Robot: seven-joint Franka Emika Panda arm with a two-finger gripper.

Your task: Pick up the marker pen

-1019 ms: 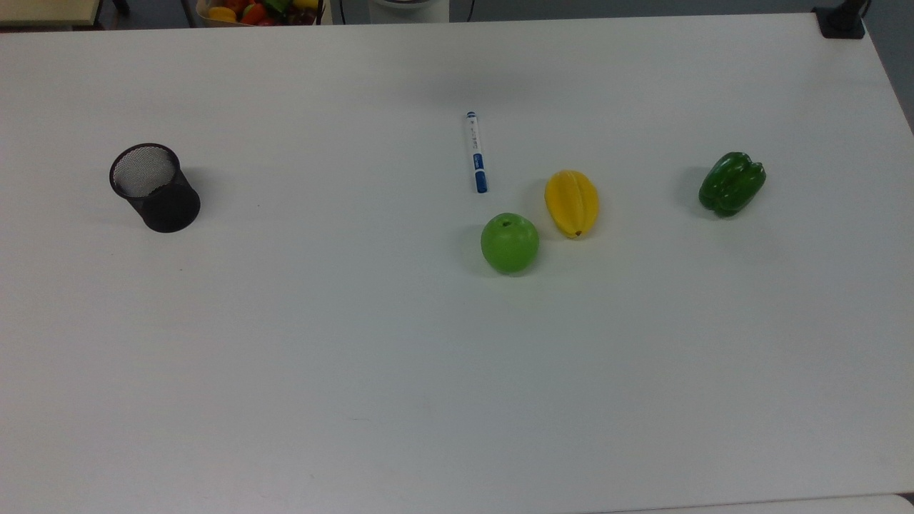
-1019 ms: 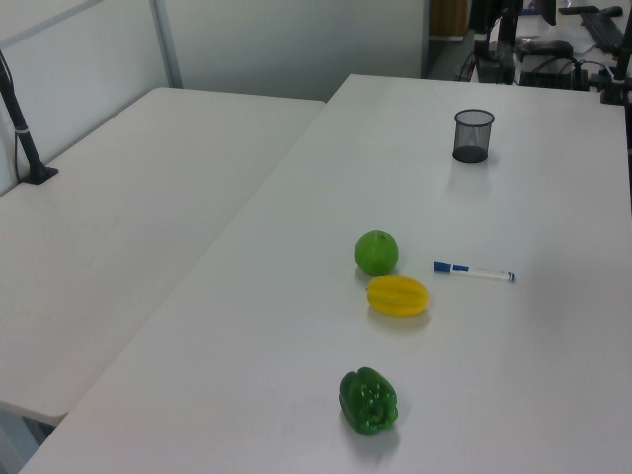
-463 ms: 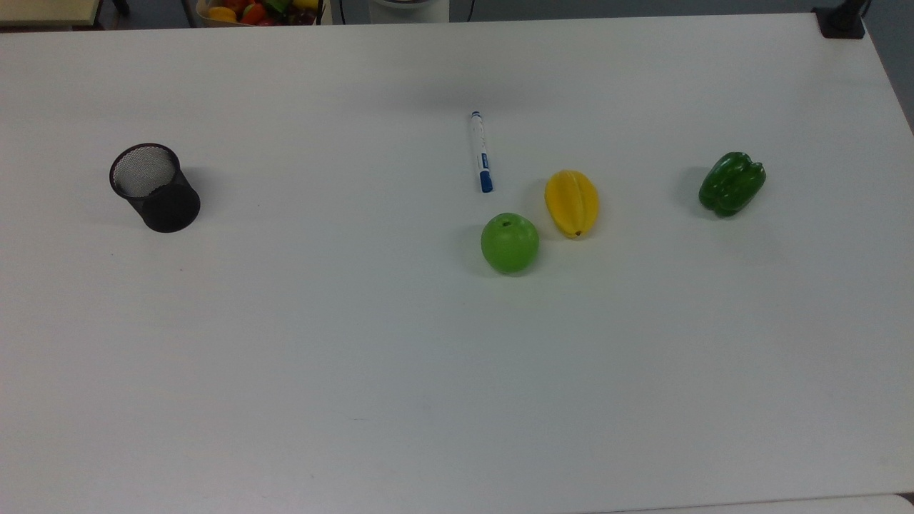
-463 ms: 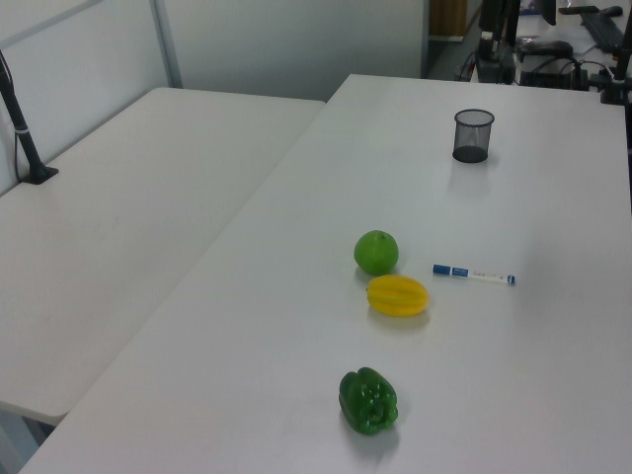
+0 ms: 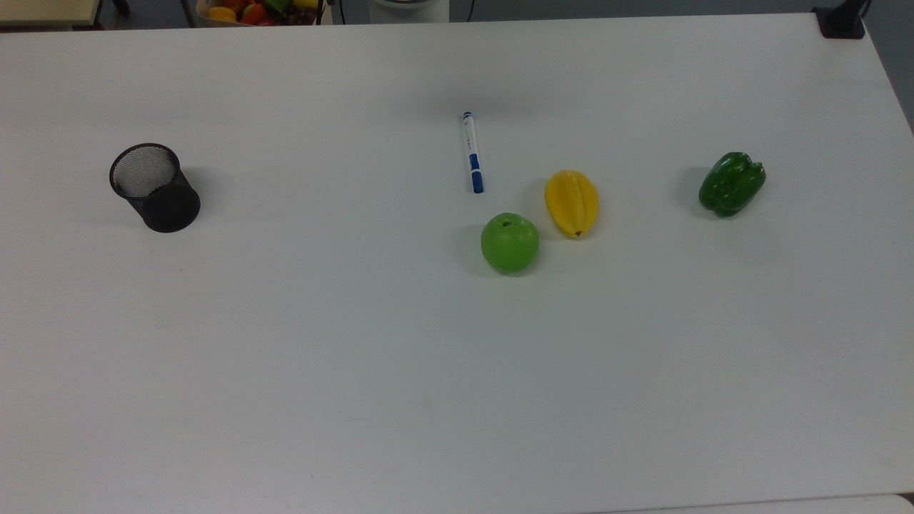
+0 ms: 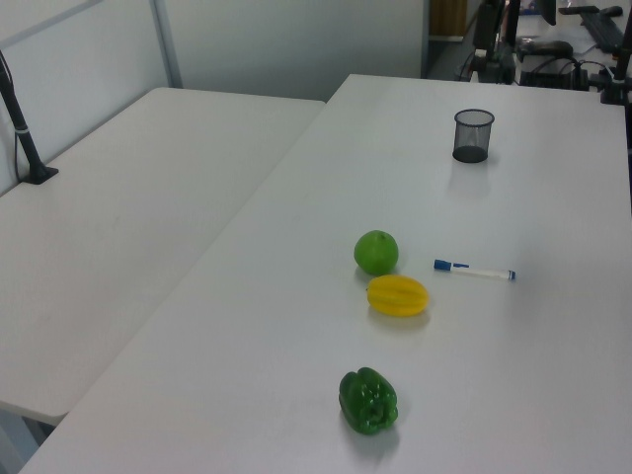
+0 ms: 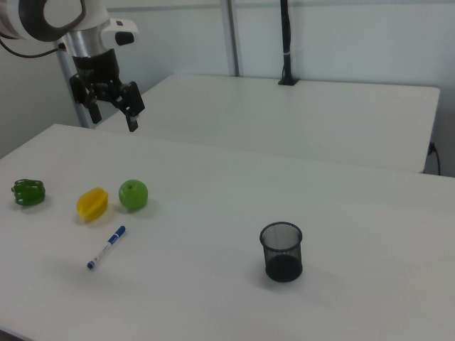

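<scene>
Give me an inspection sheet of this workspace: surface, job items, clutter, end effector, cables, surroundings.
Surface: white table, bare apart from five things.
Job's things: marker pen lying flat, untouched, near the green apple and the yellow star fruit.
Clutter: green bell pepper; black mesh pen cup upright, apart from the rest.
End effector: end effector raised above the table, fingers apart, holding nothing.
Cables: nothing seen on the table.
Surroundings: second white table alongside; bin of toy produce beyond the far edge.

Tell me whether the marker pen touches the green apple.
Apart. The top view shows bare table between the marker pen and the green apple.
</scene>
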